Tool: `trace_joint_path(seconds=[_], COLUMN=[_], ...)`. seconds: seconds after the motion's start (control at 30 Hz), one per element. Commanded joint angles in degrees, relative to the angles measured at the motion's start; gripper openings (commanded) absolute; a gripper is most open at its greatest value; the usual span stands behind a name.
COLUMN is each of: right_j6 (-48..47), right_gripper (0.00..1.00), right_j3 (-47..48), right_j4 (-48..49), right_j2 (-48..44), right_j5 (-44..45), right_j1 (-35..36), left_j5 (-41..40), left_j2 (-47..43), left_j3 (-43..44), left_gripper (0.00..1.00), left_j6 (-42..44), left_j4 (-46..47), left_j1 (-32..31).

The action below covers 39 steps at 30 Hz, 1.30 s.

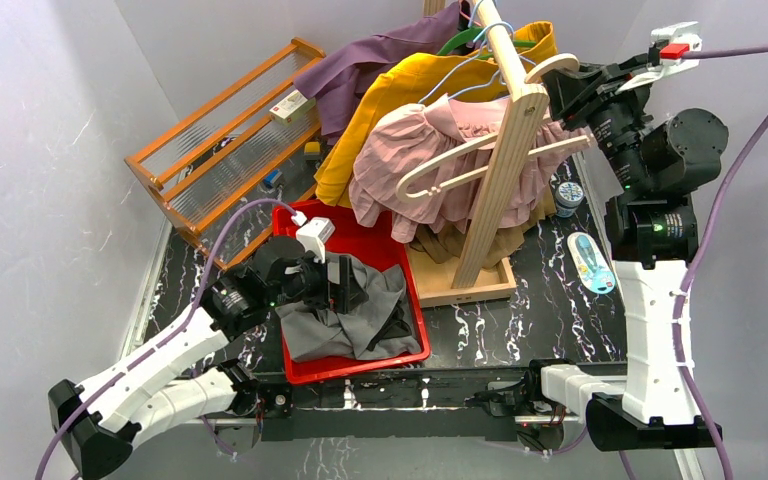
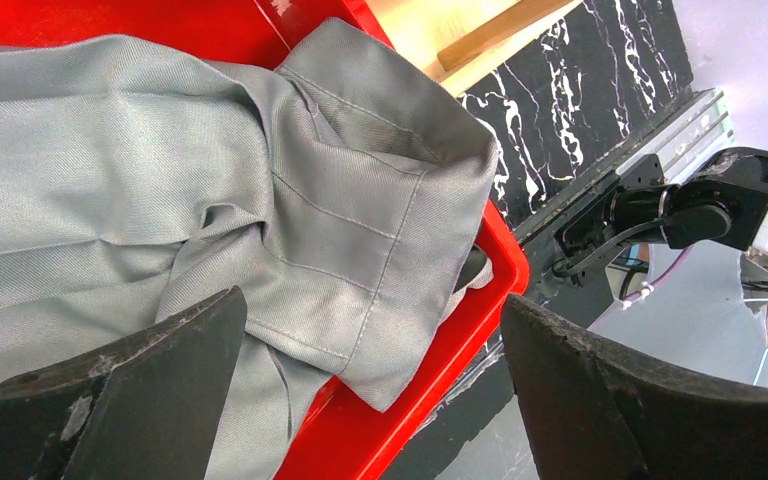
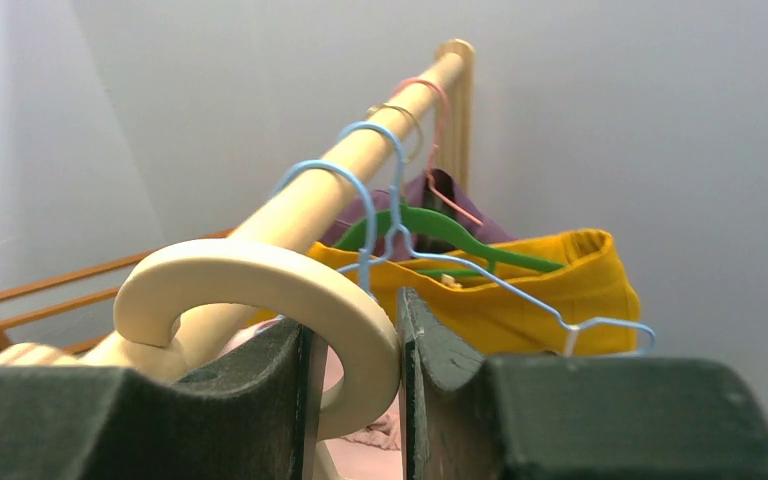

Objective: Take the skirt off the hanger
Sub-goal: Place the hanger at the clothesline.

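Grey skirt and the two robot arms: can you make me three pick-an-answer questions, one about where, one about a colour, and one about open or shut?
1. Where does the grey skirt lie?
A. in the red tray
B. on the rail
C. on the black table

2. What colour is the hanger hook between the right jaws?
A. green
B. blue
C. cream

3. How do the left jaws stand?
A. shut on the skirt
B. open wide
C. shut on the tray

Answers:
1 A: the top view shows it crumpled in the tray.
2 C: the right wrist view shows the jaws closed on a cream hook.
3 B: they stand far apart above the skirt, holding nothing.
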Motion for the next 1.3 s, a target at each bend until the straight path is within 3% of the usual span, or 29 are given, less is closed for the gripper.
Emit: trace_joint_path(seconds=[0.0,0.3,0.6,0.77,1.03,1.27], right_j6=[-0.5,1.3,-4.3,-7.3,-5.5,-4.8], right_gripper=[0.0,0.0,0.01,0.01,0.01,0.01], right_j3=[1.6,-1.7,-5.1,-6.8,-6.8,-5.6], right_j4=[8.3,11.9,9.0,7.9,8.4,7.6], right_j2=[-0.8,-0.5,-0.4,-1.3,-1.8,-1.4], right_j5=[-12.7,-20.4,-16.1,-13.8,-14.1,-14.2], right_j1=[-0.1,-0.1,0.0,0.0,0.0,-0.1], left_j5=[0.3,2.3,3.2,14.6,15.0,14.3], left_j2=[-2.7,-2.1,-3.3,-4.5,12.1,22.3], left_j3=[1.2,2.3,4.7,10.0,28.9,37.4], left_gripper=[0.98,0.99,0.99,0.98,0.98,0.92], left_j6=[0.0,2.0,2.3,3.0,8.8,12.6], left_j4=[1.7,2.7,2.9,12.8,14.8,15.2], left_j1=[-0.1,-0.1,0.0,-0.1,-0.1,-0.1])
